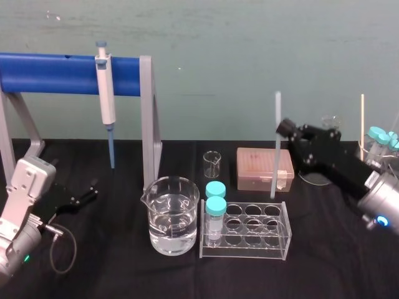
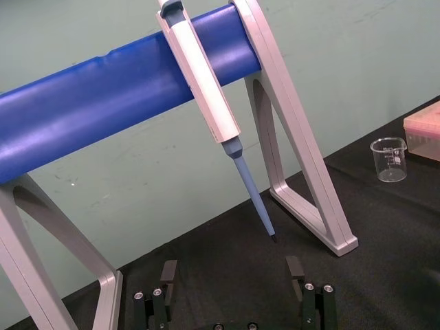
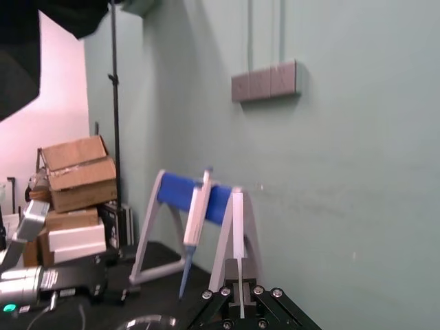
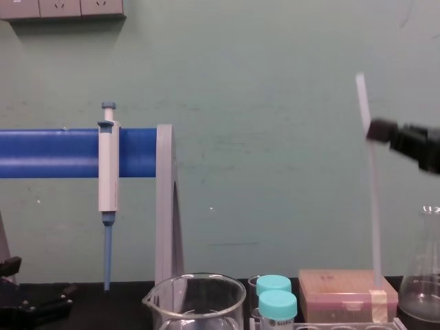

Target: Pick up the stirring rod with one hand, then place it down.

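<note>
Beaker (image 1: 171,215): clear liquid | rack (image 1: 246,232): two capped vials | right gripper (image 1: 282,129) clamping stirring rod (image 1: 275,159) near-upright | left wrist view: left gripper (image 2: 232,275) open

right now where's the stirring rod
Head view, right side: the stirring rod stands upright in the right gripper, lower end by the pink box.

The stirring rod (image 1: 275,162), thin and translucent white, stood nearly upright at 3 o'clock of the head view's centre. In the chest view its top leaned toward 11 o'clock, with the pink box's beige tape near its lower end. The black right gripper (image 1: 281,129), reaching in from 4 o'clock, pinched its upper part.
</note>
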Tool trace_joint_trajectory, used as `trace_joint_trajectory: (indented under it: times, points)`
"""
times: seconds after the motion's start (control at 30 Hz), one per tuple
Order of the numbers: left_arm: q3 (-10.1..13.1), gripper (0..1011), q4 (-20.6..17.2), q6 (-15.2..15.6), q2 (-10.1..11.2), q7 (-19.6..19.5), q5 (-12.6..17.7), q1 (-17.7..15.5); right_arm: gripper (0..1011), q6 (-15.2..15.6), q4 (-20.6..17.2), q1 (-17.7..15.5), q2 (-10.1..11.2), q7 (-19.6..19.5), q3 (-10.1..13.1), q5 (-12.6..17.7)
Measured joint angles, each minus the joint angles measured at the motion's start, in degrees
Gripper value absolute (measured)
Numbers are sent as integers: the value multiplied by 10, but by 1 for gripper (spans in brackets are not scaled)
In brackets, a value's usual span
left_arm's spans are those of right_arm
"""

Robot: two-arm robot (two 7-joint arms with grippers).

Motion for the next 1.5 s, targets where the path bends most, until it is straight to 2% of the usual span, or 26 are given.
trace_joint_trajectory:
  times: [0.3, 1.5]
  points:
    - [0, 1000, 0, 0, 0, 0, 0, 0, 29, -17, 0, 21, -2, 10, 6, -8]
    - [0, 1000, 0, 0, 0, 0, 0, 0, 29, -14, 0, 15, -9, 5, 8, -12]
